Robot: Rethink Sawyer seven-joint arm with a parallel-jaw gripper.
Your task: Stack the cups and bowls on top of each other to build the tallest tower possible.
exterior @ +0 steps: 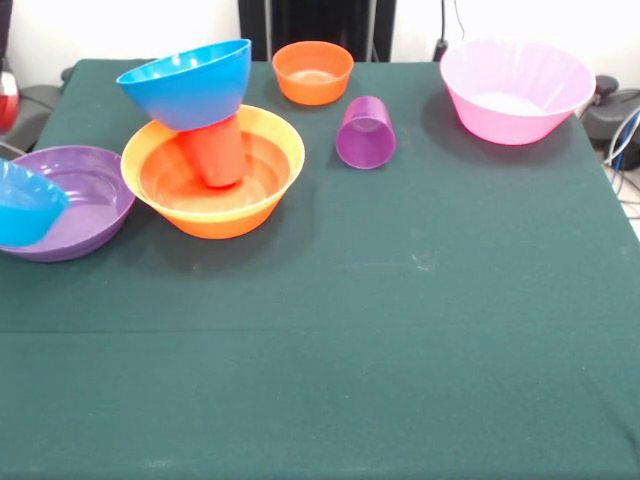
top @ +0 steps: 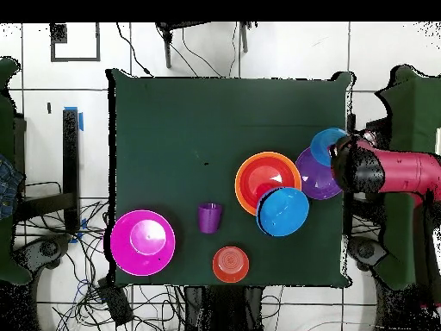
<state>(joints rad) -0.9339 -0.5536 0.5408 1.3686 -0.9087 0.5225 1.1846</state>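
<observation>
1. Stack first, operator: you see a large glossy orange plastic bowl holding a red tapered plastic cup, with a large blue plastic bowl tilted on top.
2. You find a small blue bowl held above the shallow purple bowl.
3. Translucent purple cup, small orange bowl and large pink bowl stand apart on the green table.
4. You see the red arm over the table's edge; its gripper is clenched.

The red and black arm lies level.
</observation>
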